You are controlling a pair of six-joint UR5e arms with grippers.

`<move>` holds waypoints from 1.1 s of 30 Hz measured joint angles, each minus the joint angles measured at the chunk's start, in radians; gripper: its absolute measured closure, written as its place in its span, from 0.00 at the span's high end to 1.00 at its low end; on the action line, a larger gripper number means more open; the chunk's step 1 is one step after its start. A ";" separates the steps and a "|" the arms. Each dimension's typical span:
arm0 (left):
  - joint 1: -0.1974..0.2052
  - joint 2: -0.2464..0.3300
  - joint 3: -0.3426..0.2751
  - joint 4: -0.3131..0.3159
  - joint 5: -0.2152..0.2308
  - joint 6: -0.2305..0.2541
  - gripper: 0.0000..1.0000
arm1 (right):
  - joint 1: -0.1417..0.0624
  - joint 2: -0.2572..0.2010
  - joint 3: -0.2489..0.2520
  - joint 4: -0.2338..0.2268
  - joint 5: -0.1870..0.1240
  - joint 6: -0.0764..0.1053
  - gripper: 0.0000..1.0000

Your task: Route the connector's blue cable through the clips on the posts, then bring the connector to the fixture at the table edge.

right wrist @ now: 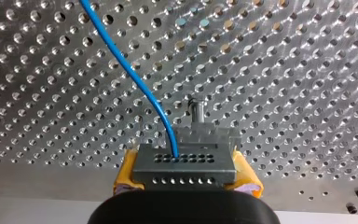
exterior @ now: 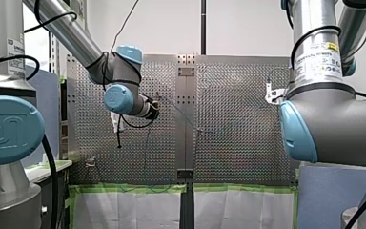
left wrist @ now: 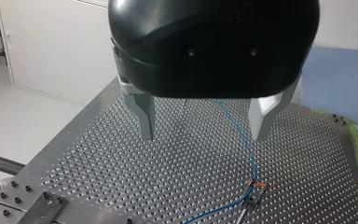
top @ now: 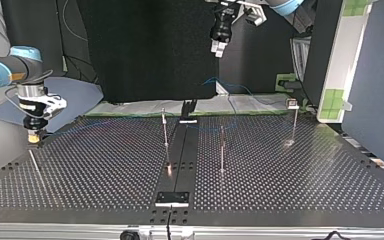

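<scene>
My right gripper (right wrist: 186, 179) is shut on the grey metal connector (right wrist: 184, 161), whose sides are held by the yellow pads (right wrist: 128, 171). The blue cable (right wrist: 130, 70) leaves the connector's top and runs away over the perforated table. A small pin (right wrist: 196, 111) stands just ahead of the connector. In the top view my right gripper (top: 33, 136) is low at the table's left edge. My left gripper (left wrist: 205, 135) hangs open and empty, high above the table (top: 219, 48). Under it the cable (left wrist: 242, 140) passes to a clip (left wrist: 254, 190) on a post.
Thin posts (top: 165, 131) (top: 222, 150) (top: 294, 122) stand on the perforated table (top: 105, 170). A black bracket (top: 188, 107) sits at the far end of the centre strip, with a plate (top: 172, 198) at its near end. A thin rod (top: 34, 162) is near my right gripper.
</scene>
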 joint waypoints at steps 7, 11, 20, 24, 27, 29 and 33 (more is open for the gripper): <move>0.000 -0.006 0.000 0.001 -0.001 0.000 1.00 | -0.026 0.003 0.000 -0.010 -0.052 0.005 0.00; 0.000 -0.014 0.000 0.000 0.000 0.000 1.00 | -0.034 0.003 -0.003 -0.010 -0.081 0.013 0.00; 0.000 -0.017 0.000 -0.002 0.000 0.001 1.00 | -0.040 0.004 -0.023 0.003 -0.124 0.022 0.00; 0.000 -0.018 0.000 -0.004 0.000 0.001 1.00 | -0.040 0.006 -0.030 0.006 -0.132 0.026 0.00; 0.000 -0.018 0.000 -0.006 0.000 0.000 1.00 | -0.042 0.007 -0.036 0.010 -0.133 0.030 0.00; 0.000 -0.018 0.000 -0.006 0.000 0.000 1.00 | -0.044 0.009 -0.040 0.014 -0.133 0.031 0.00; 0.000 -0.017 0.000 -0.006 0.000 0.000 1.00 | -0.049 0.014 -0.045 0.018 -0.134 0.031 0.00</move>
